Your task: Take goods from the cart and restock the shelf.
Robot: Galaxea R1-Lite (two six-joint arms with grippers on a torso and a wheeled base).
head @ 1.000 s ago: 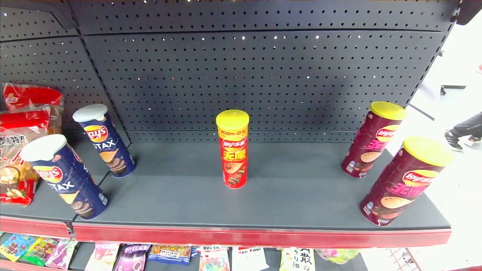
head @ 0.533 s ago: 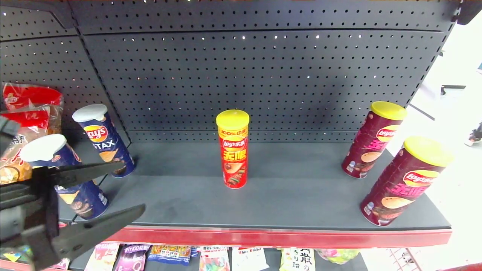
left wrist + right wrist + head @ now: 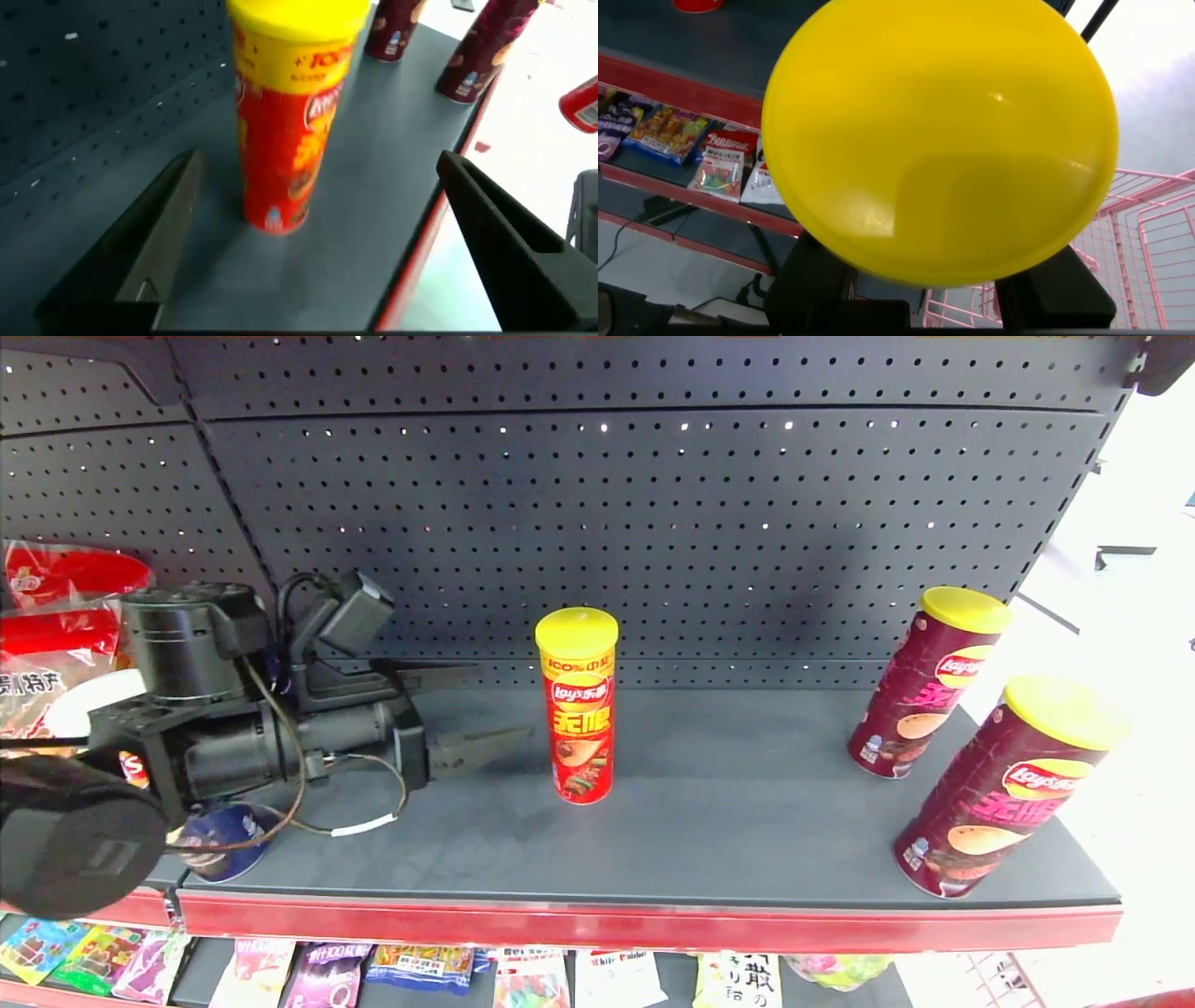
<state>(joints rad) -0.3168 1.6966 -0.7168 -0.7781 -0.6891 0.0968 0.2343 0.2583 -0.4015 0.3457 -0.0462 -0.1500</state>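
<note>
Head view: left claw [image 3: 503,701] open beside red can [image 3: 576,709] | right wrist: right claw [image 3: 938,301] grips yellow-lidded can [image 3: 938,140]

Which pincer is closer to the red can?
Left. The left pincer sits open just beside the red can; the right pincer holds a yellow-lidded can out front, near the pink cart.
</note>
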